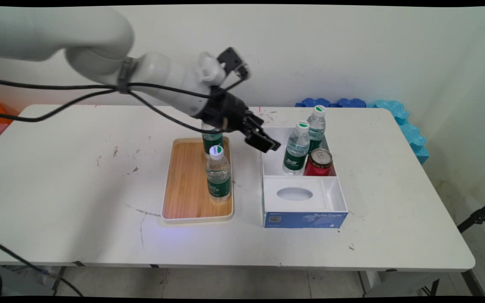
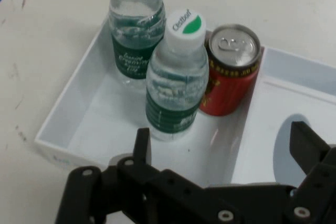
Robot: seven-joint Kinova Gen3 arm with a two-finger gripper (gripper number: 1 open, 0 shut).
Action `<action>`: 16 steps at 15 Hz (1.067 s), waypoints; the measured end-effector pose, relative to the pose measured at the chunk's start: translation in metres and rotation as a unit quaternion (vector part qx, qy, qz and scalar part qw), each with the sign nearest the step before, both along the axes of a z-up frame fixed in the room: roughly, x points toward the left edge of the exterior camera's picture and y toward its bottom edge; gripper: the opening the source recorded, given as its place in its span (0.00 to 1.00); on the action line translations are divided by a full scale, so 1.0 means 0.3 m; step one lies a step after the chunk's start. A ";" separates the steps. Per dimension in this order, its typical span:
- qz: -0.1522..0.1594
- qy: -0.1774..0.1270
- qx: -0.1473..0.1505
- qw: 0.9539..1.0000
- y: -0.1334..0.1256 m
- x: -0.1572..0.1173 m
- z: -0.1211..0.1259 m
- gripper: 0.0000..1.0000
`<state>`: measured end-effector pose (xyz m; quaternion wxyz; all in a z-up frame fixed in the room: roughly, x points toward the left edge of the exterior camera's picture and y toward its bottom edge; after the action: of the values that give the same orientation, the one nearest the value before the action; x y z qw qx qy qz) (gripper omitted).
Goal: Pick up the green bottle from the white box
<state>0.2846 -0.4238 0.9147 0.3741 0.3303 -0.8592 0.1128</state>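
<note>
Claw [image 1: 263,141] spread wide, gripping nothing — poised above the left part of the white box's [image 1: 339,189] far compartment. At about four o'clock from it, upright: nearer water bottle [image 1: 296,148], red can [image 1: 319,162] touching — second bottle [image 1: 316,127] behind.

far bottle on tray: the clear plastic water bottle with green label [image 1: 212,142] at the far end of the wooden tray [image 1: 183,181] is hidden at its top by the black gripper wrist.
far bottle in box: in the hand view, the clear bottle [image 2: 132,30] has its cap cut off by the top edge.
label text: too small to read.
</note>
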 end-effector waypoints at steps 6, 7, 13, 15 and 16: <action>0.009 -0.023 0.004 1.000 -0.096 -0.115 -0.054 1.00; 0.012 -0.025 0.006 1.000 -0.111 -0.127 -0.065 1.00; 0.022 -0.035 0.020 0.999 -0.174 -0.177 -0.146 1.00; 0.022 -0.037 0.023 0.999 -0.186 -0.189 -0.173 1.00; 0.022 -0.037 0.025 0.999 -0.191 -0.194 -0.186 1.00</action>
<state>0.2265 -0.4810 0.8588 0.3310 0.3538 -0.8676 0.1119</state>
